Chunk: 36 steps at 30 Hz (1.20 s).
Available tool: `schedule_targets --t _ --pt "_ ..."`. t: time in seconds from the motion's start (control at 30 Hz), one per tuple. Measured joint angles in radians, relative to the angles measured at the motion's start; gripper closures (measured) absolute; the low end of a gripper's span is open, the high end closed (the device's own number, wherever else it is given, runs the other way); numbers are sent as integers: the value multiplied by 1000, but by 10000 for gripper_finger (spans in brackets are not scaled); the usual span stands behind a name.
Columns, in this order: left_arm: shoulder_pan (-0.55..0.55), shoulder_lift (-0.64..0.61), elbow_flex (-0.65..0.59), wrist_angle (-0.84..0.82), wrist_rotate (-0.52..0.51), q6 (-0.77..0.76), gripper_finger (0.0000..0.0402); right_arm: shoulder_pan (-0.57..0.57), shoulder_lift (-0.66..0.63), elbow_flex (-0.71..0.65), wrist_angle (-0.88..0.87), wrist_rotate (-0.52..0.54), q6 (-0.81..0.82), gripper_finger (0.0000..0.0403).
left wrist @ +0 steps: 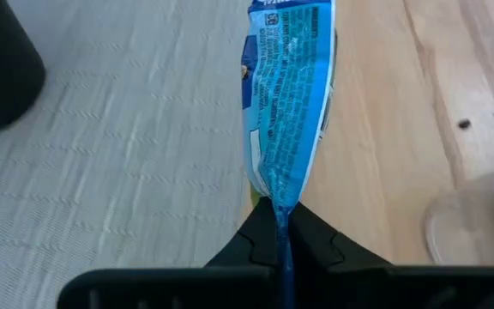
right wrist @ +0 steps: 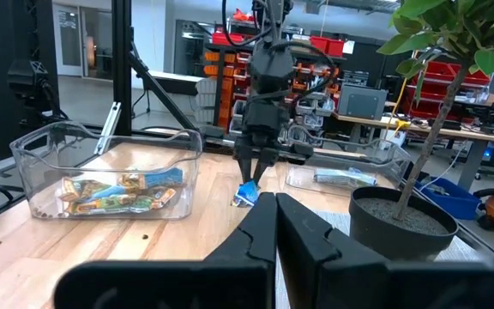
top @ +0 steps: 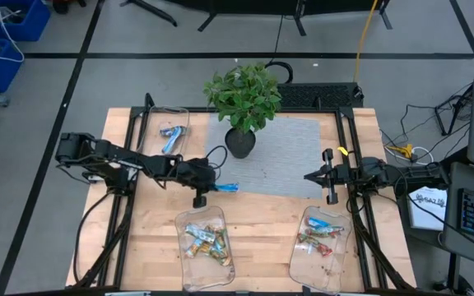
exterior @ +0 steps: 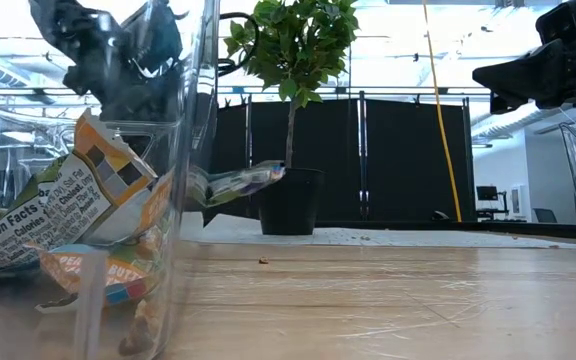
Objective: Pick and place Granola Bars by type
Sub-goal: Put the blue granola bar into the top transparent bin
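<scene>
Pinched one end of a blue-white bar [left wrist: 283,94] in the left gripper [left wrist: 279,232], long axis straight out from the fingers, above the mat edge [top: 257,185]. Hung well short of the far-left tray [top: 148,131]. Waited right gripper [right wrist: 275,225], pressed together.

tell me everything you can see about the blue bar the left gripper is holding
The blue-white bar is a thin foil-looking wrapper, bright blue with small dark print and a white patch along one side. The left gripper is shut on its crimped end, so the bar sticks out past the fingertips. In the high view it hangs at the edge of the grey mat, just above the front-left clear tray, touching nothing else.
</scene>
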Motion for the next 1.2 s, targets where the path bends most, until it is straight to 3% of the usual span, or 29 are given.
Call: schedule_targets --t 0.27,0.7,1.07,1.2 --pt "35 0 0 61 -13 53 393 0 0 0 0 0 0 403" --pt "58 0 0 538 48 168 394 0 0 0 0 0 0 403" --pt "50 -3 -8 552 32 165 394 0 0 0 0 0 0 403" --pt "84 -105 -101 565 12 166 394 0 0 0 0 0 0 403"
